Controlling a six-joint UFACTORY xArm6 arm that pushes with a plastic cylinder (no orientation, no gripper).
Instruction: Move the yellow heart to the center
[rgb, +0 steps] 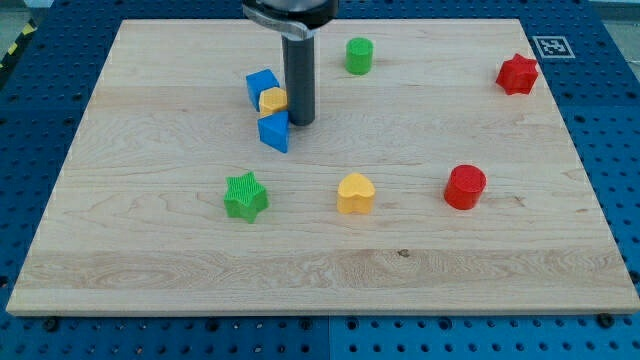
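You had my tip (301, 122) down on the pale wooden counter (180, 270), touching a small yellow block (273, 99) wedged between 2 blue blocks (262, 84) (274, 132). The tool was a plain rod, holding nothing. The yellow heart block (355, 193) sat below, near the centre. A black-and-white tag (549, 46) bore no readable writing.

yellow heart (355, 193) | small chunky block, bright yellow, lobes pointing toward the view's bottom | lying flat on the wooden board (330, 270), nothing touching it | just below the middle of the frame, a bit right of center | sits roughly midway along the lower row of blocks, free on all sides
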